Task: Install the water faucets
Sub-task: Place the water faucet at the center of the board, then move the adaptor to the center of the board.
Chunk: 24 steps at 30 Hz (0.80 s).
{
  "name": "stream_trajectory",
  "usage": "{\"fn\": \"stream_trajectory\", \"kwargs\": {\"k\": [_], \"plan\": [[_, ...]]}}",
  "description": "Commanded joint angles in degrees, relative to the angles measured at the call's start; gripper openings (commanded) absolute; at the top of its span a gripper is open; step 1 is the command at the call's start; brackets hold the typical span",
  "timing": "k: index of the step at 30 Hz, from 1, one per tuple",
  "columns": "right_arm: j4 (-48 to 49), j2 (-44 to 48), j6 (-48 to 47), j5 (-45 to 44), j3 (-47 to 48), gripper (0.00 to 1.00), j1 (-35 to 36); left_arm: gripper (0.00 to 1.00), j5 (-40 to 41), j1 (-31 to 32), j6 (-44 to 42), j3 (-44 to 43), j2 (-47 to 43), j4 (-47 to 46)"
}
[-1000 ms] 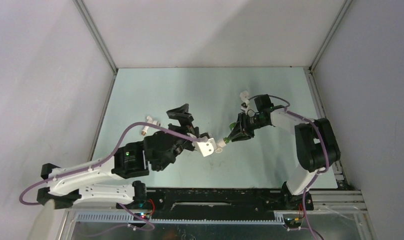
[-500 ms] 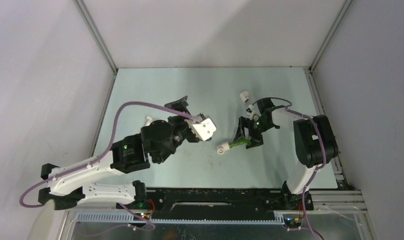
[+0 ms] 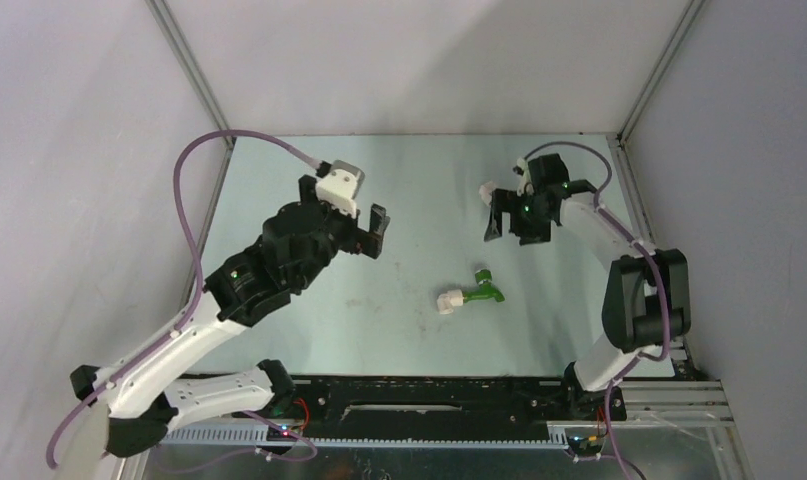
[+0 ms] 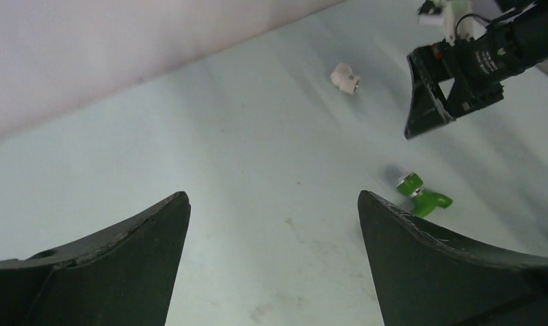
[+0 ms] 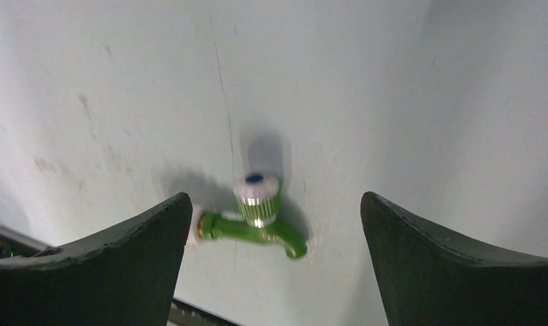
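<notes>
Green faucet (image 3: 482,291), white fitting (image 3: 446,300) on its left end, lies flat on the table (image 3: 399,180), long axis left-to-right, base-side of the empty, wide-open right gripper (image 3: 514,228), which is nearer than the equally open, empty left gripper (image 3: 372,232).

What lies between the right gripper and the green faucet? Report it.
Nothing. In the top external view only bare table separates the right gripper from the green faucet; the right wrist view shows the same.
</notes>
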<state>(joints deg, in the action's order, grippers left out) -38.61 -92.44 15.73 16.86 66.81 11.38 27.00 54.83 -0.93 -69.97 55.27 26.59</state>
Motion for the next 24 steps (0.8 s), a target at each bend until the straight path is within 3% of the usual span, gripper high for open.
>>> {"fn": "stream_trajectory", "kwargs": {"k": [1,6,13,17,24], "plan": [[0.29,-7.82,-1.58,-4.72,11.21,0.96,-0.34,1.00,-9.17,-8.31,22.35,1.57,-0.35,4.80],[-2.46,-20.20,-1.73,-6.68,26.72,0.95,-0.85,1.00,-17.86,-14.86,29.28,1.60,2.32,9.75],[-4.81,-37.73,-1.10,-11.92,47.88,0.89,-1.64,1.00,-21.35,-15.50,33.04,1.94,4.16,11.30],[-8.89,-46.06,-3.07,-14.66,59.37,0.81,-1.62,1.00,-20.20,-15.53,34.05,1.67,3.74,12.27],[-8.98,-49.92,-5.12,-10.43,63.01,0.63,-1.18,1.00,-19.83,-15.89,34.23,0.51,3.58,13.25]]}}
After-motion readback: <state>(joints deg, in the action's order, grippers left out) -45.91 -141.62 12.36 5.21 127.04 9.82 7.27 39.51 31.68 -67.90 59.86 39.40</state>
